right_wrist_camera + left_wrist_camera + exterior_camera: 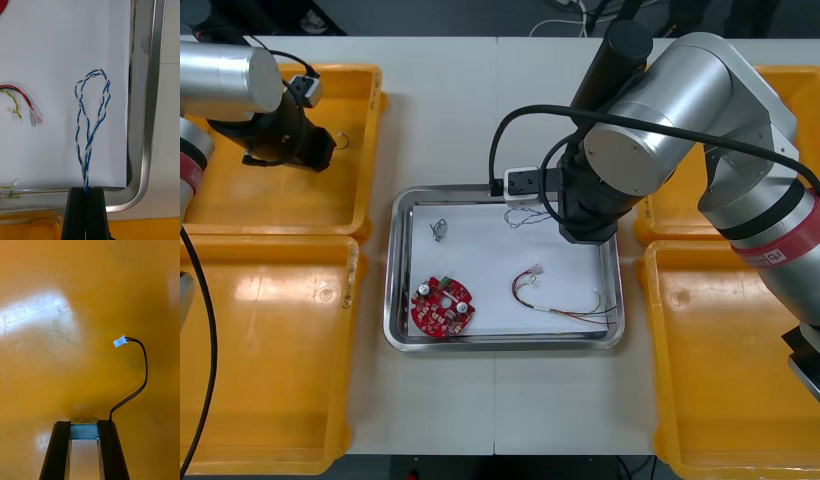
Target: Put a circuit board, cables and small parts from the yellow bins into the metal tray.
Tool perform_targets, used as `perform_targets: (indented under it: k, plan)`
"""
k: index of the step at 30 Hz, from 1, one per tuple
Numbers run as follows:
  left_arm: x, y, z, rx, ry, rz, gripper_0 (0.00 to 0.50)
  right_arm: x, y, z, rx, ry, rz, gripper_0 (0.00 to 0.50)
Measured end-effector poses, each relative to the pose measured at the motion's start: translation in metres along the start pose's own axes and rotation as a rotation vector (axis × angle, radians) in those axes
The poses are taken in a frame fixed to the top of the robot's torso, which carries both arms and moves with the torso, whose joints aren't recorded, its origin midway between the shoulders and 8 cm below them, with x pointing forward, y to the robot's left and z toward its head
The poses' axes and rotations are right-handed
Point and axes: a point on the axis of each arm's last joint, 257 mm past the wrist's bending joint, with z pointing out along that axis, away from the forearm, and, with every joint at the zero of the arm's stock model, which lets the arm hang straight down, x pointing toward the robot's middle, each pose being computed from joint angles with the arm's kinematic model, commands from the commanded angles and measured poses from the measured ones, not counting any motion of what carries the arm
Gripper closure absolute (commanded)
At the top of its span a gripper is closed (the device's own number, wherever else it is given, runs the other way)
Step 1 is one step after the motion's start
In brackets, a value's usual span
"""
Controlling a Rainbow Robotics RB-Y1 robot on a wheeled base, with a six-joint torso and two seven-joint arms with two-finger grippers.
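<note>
My right gripper (85,192) is shut on one end of a twisted blue and white cable (90,123), whose loop lies over the white inside of the metal tray (505,342) near its corner. In the front view this cable (523,215) shows beside the right wrist at the tray's far right. A round red circuit board (442,306), a red and yellow cable (565,297) and a small metal part (439,230) lie in the tray. Over the far left yellow bin (240,205), my left gripper (84,426) is shut on the metal end of a black cable (140,382) with a white plug.
Yellow bins stand on both sides: a near left bin (265,350), a near right bin (740,370) and a far right bin (800,90) partly under the right arm. The tray's rim (150,112) runs beside the blue and white cable.
</note>
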Motion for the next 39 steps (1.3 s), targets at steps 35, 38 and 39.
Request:
perform_targets:
  k: [35,38,39]
  plan:
    - [0.007,-0.017,-0.102,0.007,0.064,0.092,0.5,-0.004,-0.012,0.055,0.121,0.0,-0.064,0.5]
    - [0.013,-0.02,-0.108,0.002,0.067,0.113,0.5,-0.003,-0.007,0.059,0.115,-0.007,-0.057,0.5]
    - [0.015,-0.021,-0.11,0.001,0.069,0.119,0.5,-0.003,-0.005,0.061,0.112,-0.008,-0.055,0.5]
